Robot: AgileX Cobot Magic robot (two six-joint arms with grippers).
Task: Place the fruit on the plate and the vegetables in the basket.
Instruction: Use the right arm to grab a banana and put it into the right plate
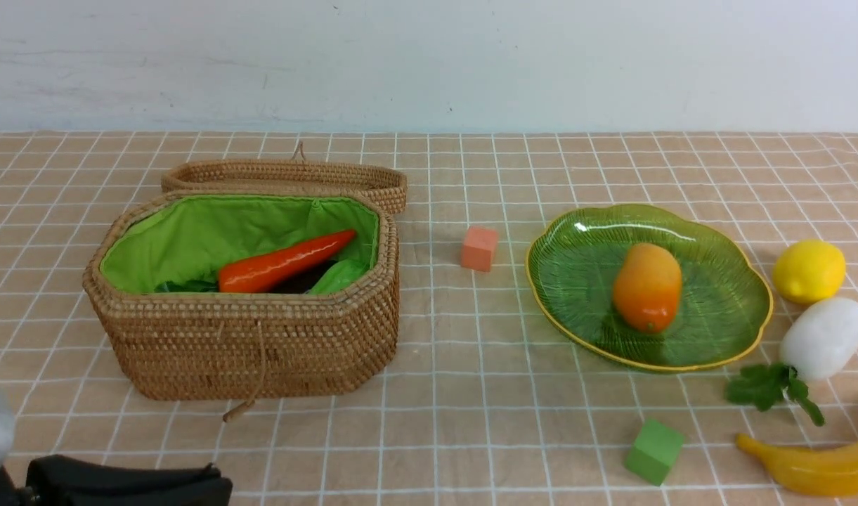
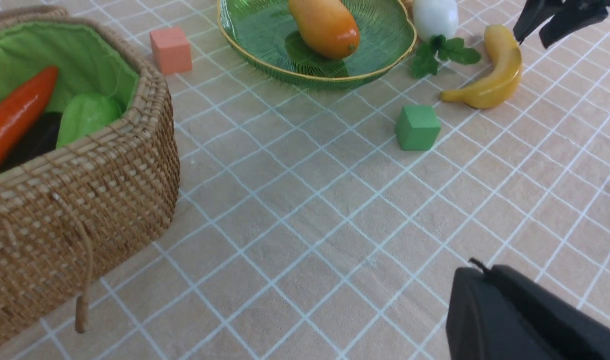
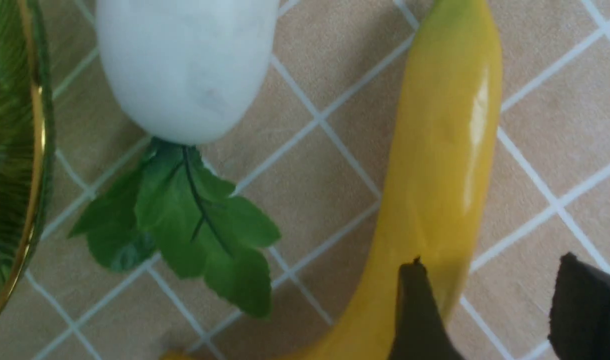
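Sorting looks about half done. The mango rests on the green glass plate. The carrot, light-green gourd and dark eggplant lie in the open wicker basket.

The right gripper, fingers parted and holding nothing, hovers just above the banana. The white radish is beside it and the lemon lies beyond. All three are not yet placed.

The left gripper is clenched on nothing, near the basket.

pink-orange cube is sitting flat on the tan checked tablecloth, mid-table. green cube is sitting nearer the front and further right, well apart from it, turned corner-on. whitish wall is running behind.
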